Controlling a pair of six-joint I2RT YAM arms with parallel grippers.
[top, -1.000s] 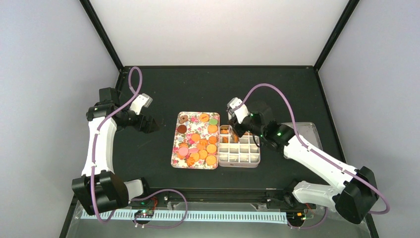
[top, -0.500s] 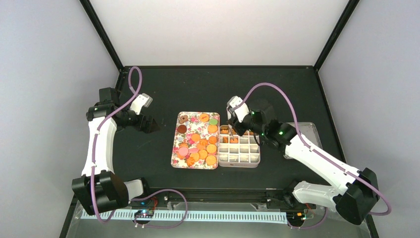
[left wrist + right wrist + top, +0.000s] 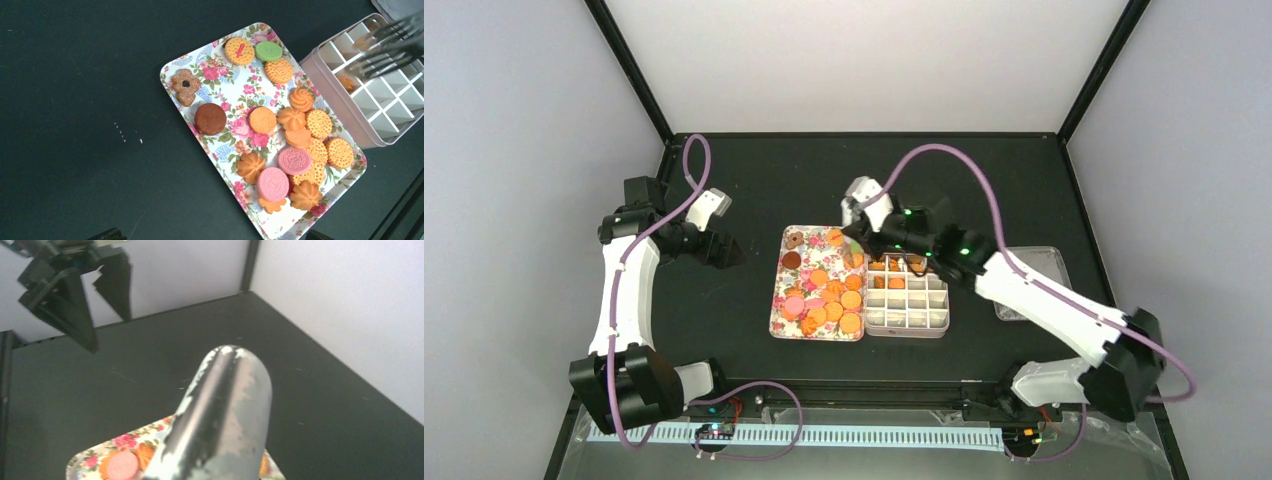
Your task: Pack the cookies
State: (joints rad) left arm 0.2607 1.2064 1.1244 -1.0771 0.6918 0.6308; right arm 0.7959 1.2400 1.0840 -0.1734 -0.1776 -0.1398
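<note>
Cookies (image 3: 262, 120) lie on the tray (image 3: 215, 70) mid-worktop, a few in the box (image 3: 340, 107) at its 3 o'clock. Right pincer (image 3: 861, 232) grasps tongs (image 3: 220, 410) over the tray's 1 o'clock corner. Left pincer (image 3: 727, 252) hangs released at 9 o'clock.

Flowered tray (image 3: 220, 74) sits mid-way on the black table (image 3: 754, 180), and just beside it on the right is a pale divided box (image 3: 908, 318). Metal tongs (image 3: 395, 42), blurred, hang above the box's far end. Clear plastic piece (image 3: 1049, 265) lies farther right.

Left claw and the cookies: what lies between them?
From left claw to cookies: bare black tabletop, then the tray's rim, per the top external view.
</note>
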